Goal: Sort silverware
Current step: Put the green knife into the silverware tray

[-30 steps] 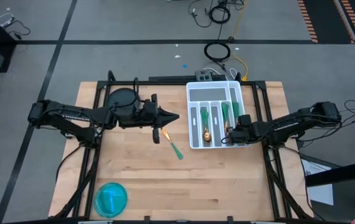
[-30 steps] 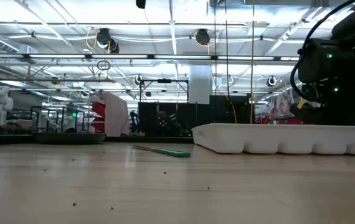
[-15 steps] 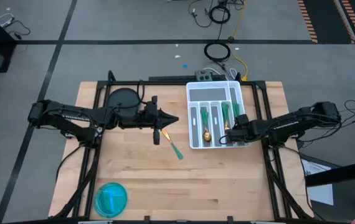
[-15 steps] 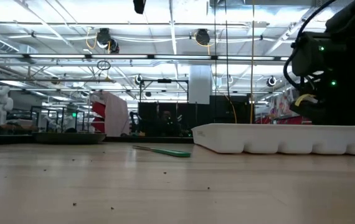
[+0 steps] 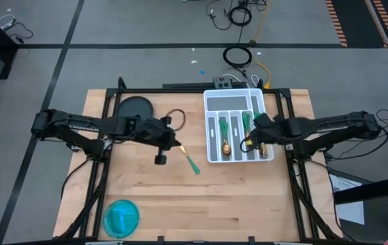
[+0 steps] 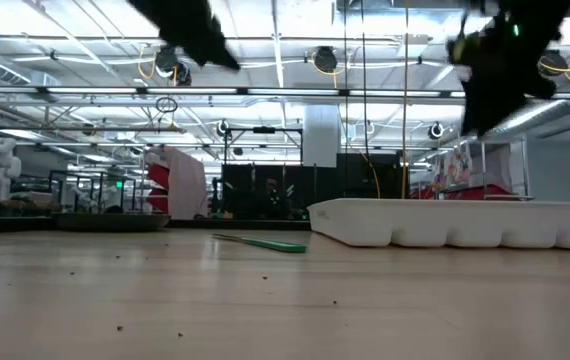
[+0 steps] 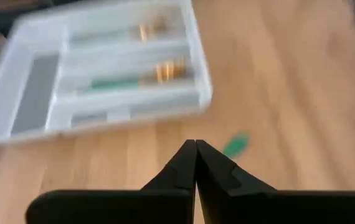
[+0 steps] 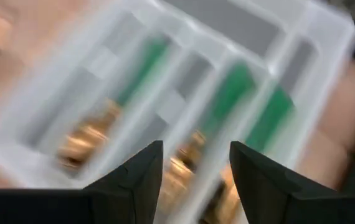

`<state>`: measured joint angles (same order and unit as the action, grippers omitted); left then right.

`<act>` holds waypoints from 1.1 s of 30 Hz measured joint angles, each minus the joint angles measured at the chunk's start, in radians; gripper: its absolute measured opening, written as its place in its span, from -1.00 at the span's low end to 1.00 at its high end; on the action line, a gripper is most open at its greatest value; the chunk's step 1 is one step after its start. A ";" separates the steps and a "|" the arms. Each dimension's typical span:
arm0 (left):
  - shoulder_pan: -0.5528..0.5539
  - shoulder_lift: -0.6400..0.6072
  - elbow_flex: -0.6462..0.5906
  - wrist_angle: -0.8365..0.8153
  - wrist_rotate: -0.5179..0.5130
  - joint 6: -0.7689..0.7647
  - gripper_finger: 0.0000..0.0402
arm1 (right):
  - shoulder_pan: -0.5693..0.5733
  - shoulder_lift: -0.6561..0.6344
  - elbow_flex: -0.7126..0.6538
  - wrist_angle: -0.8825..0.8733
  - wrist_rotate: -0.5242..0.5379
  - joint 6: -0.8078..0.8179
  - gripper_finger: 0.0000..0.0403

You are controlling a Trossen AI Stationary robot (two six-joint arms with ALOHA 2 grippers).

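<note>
Nearest the front edge of the bench, at its left corner, sits a blue round bowl; nothing shows inside it from above. Farther back, near the middle, one utensil lies loose on the wood: its green handle points toward the front right, its gold head toward the back left, so the long axis runs diagonally. The left tool hovers just beside that gold head with its two fingers pressed together, empty; the left wrist view shows the green handle tip just ahead of them. To the right stands the white compartmented tray, its long slots running front to back. The slots hold silverware laid lengthwise, green handles toward the back, gold heads toward the front. The right tool hangs above the tray's right slots, fingers parted, holding nothing. A dark round disc lies at the back left.
</note>
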<state>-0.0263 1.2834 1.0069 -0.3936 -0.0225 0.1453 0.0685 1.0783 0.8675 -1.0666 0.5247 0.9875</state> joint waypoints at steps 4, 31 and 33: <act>0.037 0.070 0.000 -0.099 0.002 0.165 -0.95 | 0.000 -0.046 0.126 0.090 0.001 -0.165 -0.10; 0.064 0.406 0.000 0.088 0.084 0.604 -0.08 | 0.000 -0.004 0.207 0.186 -0.035 -0.335 -0.09; 0.067 0.413 0.000 0.104 0.097 0.609 -0.08 | 0.000 -0.004 0.207 0.186 -0.034 -0.335 -0.09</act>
<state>0.0402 1.6969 1.0073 -0.2896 0.0745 0.7542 0.0685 1.0740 1.0740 -0.8810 0.4903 0.6525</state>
